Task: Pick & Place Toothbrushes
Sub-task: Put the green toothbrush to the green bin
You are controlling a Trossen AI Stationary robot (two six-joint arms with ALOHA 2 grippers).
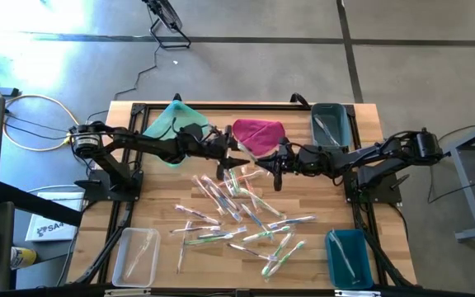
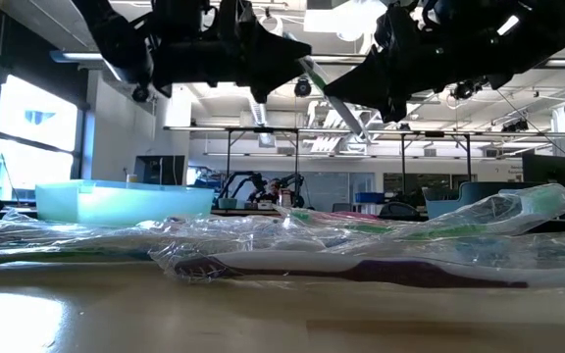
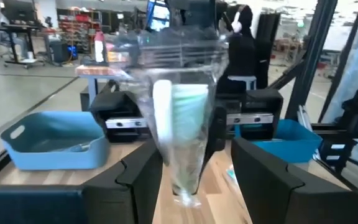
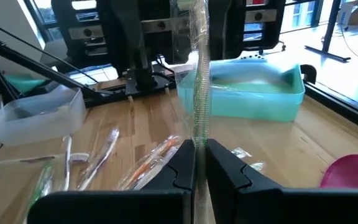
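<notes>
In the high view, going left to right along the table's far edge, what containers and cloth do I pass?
Light green bin → magenta cloth → dark teal bin.

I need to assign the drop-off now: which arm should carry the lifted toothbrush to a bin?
Probably the left. The right claw is shut on the wrapped toothbrush; the left claw stands open around that wrapper's other end. The light green bin sits beside the left arm.
</notes>
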